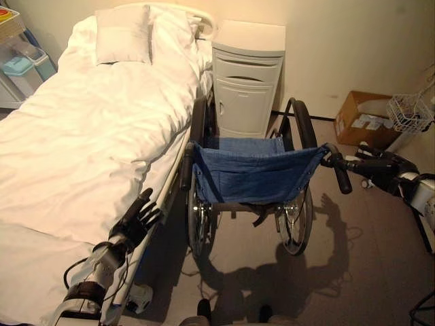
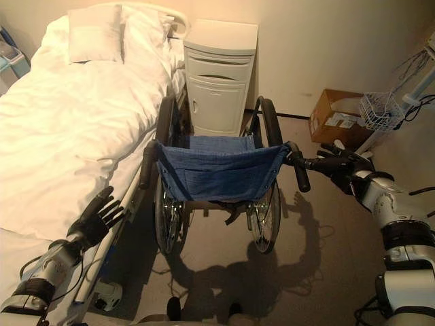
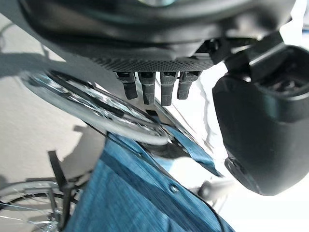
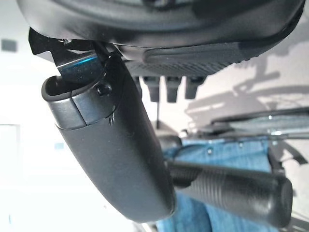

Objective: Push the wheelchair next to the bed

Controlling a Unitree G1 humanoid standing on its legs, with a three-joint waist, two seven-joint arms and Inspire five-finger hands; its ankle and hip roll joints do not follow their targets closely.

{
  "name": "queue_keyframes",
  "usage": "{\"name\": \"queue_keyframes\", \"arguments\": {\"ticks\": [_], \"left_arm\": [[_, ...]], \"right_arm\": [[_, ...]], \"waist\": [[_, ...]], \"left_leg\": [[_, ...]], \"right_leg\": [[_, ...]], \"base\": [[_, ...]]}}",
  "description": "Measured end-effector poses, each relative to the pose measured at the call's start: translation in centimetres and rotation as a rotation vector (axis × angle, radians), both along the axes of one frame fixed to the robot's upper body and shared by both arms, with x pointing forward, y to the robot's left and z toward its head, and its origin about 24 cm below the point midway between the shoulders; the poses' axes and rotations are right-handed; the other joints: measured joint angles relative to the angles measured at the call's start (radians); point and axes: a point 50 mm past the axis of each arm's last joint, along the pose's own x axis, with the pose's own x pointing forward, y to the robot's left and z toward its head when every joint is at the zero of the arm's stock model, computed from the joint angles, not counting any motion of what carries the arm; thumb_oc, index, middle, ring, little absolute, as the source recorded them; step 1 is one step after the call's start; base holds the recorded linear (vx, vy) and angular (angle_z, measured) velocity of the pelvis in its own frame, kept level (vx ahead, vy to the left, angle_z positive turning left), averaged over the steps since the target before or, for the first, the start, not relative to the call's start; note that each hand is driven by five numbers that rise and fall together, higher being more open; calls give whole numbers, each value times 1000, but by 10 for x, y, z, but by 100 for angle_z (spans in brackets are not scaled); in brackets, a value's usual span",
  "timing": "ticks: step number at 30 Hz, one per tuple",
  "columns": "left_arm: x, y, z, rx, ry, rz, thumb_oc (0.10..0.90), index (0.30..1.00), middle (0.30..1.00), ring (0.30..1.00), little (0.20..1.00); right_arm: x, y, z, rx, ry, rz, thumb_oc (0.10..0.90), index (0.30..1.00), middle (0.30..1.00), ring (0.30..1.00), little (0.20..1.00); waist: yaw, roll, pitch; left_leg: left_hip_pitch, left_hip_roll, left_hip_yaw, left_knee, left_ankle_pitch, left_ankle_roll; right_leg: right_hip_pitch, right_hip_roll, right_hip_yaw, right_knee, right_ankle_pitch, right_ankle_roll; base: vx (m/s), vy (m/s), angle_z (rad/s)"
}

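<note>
Wheelchair parked alongside the bed, both hands off its grips.

The blue-seated wheelchair [image 1: 253, 178] stands just beside the white bed [image 1: 81, 136], in front of a bedside cabinet [image 1: 246, 78]. The left hand [image 1: 139, 217] hovers near the bed's edge with its fingers straight, holding nothing. The right hand [image 2: 345, 170] is beside the right push handle [image 2: 299, 173], fingers relaxed, not wrapped round it.

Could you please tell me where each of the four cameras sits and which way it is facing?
Left eye view: head, looking down at wheelchair beside bed; both arms enter.
Right eye view: same head, slightly shifted; same scene.
Left wrist view: left wrist, along open left robot hand toward wheel and blue seat.
Right wrist view: right wrist, along right robot hand above push handle.
All share the wheelchair.
</note>
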Motion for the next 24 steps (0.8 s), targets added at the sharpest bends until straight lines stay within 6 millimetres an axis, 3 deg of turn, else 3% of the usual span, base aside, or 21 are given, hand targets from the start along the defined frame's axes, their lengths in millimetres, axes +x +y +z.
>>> {"name": "queue_keyframes", "arguments": {"ticks": [4, 8, 10, 16, 20, 24], "left_arm": [[-5, 1, -2, -25, -12, -14, 800, 900, 900, 900, 900], [-4, -2, -1, -111, -89, 20, 800, 900, 900, 900, 900], [-12, -6, -9, -130, -98, 52, 800, 900, 900, 900, 900], [-39, -32, -42, -9, 13, -31, 800, 900, 900, 900, 900], [-50, -50, -54, 169, 86, -208, 800, 900, 900, 900, 900], [-59, -78, -66, 353, 109, -395, 800, 900, 900, 900, 900]], "right_arm": [[-20, -15, -17, 72, 15, -43, 800, 900, 900, 900, 900], [-52, -31, -48, 124, 86, -103, 800, 900, 900, 900, 900], [-68, -29, -76, 165, 144, -118, 800, 900, 900, 900, 900], [-109, 13, -162, 245, 326, -102, 800, 900, 900, 900, 900], [-128, 43, -200, 277, 391, -91, 800, 900, 900, 900, 900], [-141, 90, -232, 242, 389, -61, 800, 900, 900, 900, 900]], "waist": [[-3, -2, 1], [-6, -3, 1], [-8, -4, 1], [-32, -8, 0], [-29, -5, -1], [-23, 9, -5]], "left_leg": [[0, 0, 4, 0, -2, -1], [1, 1, 7, 0, -2, -1], [6, 1, 14, 0, -6, -3], [13, 3, 19, 0, -8, -4], [13, 3, 17, 0, -7, -3], [17, 3, 13, 0, -8, -2]], "right_leg": [[-1, 1, 3, 0, 0, 0], [-2, 2, 7, 0, 0, 0], [-3, 5, 22, 0, 1, -1], [1, 6, 27, 0, 1, -2], [0, 5, 27, 0, 1, -2], [5, 2, 25, 0, 1, -1]], "base": [[2, -10, -2], [-7, -16, -4], [-23, -11, -19], [-4, -1, -5], [0, 0, 0], [-12, 15, 3]]}}
